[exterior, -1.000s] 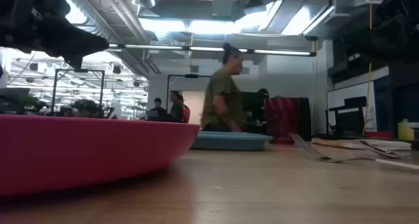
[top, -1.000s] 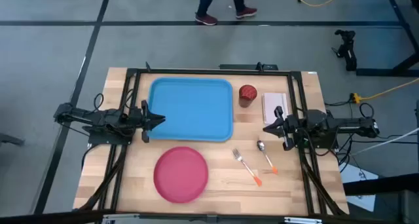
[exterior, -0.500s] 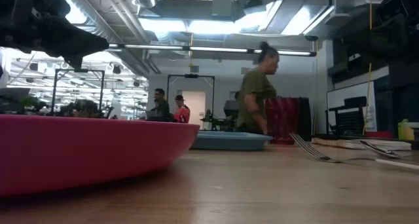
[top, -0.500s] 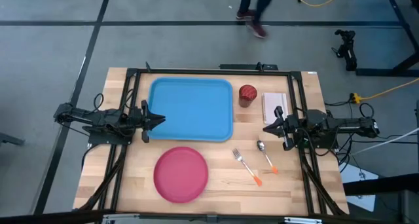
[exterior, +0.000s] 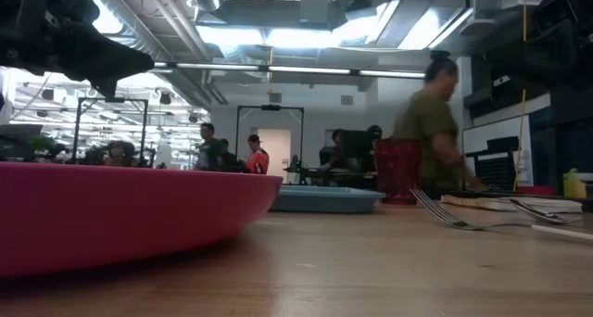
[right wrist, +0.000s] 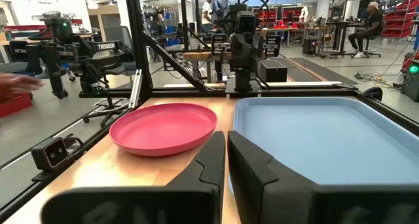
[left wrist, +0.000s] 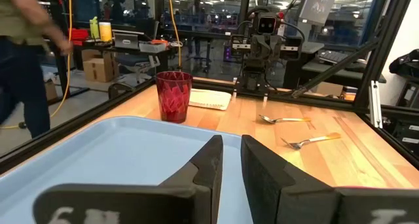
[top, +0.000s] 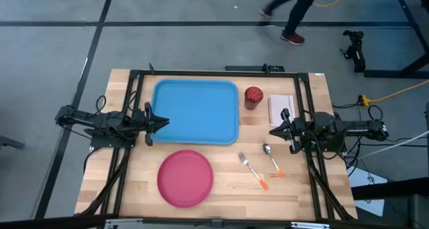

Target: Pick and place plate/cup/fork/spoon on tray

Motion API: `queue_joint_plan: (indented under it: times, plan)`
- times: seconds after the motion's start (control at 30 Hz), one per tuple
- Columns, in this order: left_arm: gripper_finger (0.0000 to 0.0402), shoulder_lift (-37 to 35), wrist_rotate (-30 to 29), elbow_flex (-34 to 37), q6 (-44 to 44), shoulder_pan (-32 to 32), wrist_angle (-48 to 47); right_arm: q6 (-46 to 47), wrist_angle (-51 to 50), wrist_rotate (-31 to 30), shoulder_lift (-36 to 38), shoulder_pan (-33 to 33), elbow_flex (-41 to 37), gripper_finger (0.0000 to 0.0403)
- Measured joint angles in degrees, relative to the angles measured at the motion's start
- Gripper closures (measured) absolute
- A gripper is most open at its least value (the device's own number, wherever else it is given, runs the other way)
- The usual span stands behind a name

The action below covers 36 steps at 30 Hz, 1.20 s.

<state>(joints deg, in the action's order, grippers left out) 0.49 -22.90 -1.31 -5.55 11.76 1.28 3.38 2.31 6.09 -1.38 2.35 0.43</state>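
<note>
The light-blue tray (top: 196, 111) lies at the table's far middle. The pink-red plate (top: 185, 178) lies flat near the front edge. The dark red cup (top: 253, 96) stands upright right of the tray. The fork (top: 251, 170) and the spoon (top: 271, 159) lie flat at the right front, orange handle ends toward the near edge. My left gripper (top: 165, 121) is slightly open and empty at the tray's left edge. My right gripper (top: 273, 130) is shut and empty, right of the tray, above the spoon's bowl.
A small white pad (top: 281, 107) lies right of the cup. A black frame (top: 221, 72) runs along the table's far and side edges. A person (top: 291, 8) walks on the floor beyond the far edge. Bare wood lies between plate and fork.
Both arms and all task things have kept still. A person beyond the far edge has walked toward the right.
</note>
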Motion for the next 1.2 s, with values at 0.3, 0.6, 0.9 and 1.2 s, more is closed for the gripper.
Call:
queue_joint_plan:
  times: [0.3,0.6,0.9,1.2]
  plan:
    - [0.0352,0.0,-0.7,0.0,0.0,0.0,1.0,1.4,0.1,0.0,0.0,0.0,0.0,0.0378]
    - [0.0352,0.0,-2.1,0.0,-2.1,0.0,13.6,17.8,8.0,0.0,0.0,0.1,0.0,0.0378]
    - [0.0352,0.0,-5.1,0.0,4.6,-0.1,16.7,18.9,38.2,-2.7,-1.6,0.1,0.1,0.0378]
    - [0.0352,0.0,-1.8,0.0,4.5,-0.5,18.1,-9.4,36.7,8.1,-17.0,0.1,22.9,0.0378]
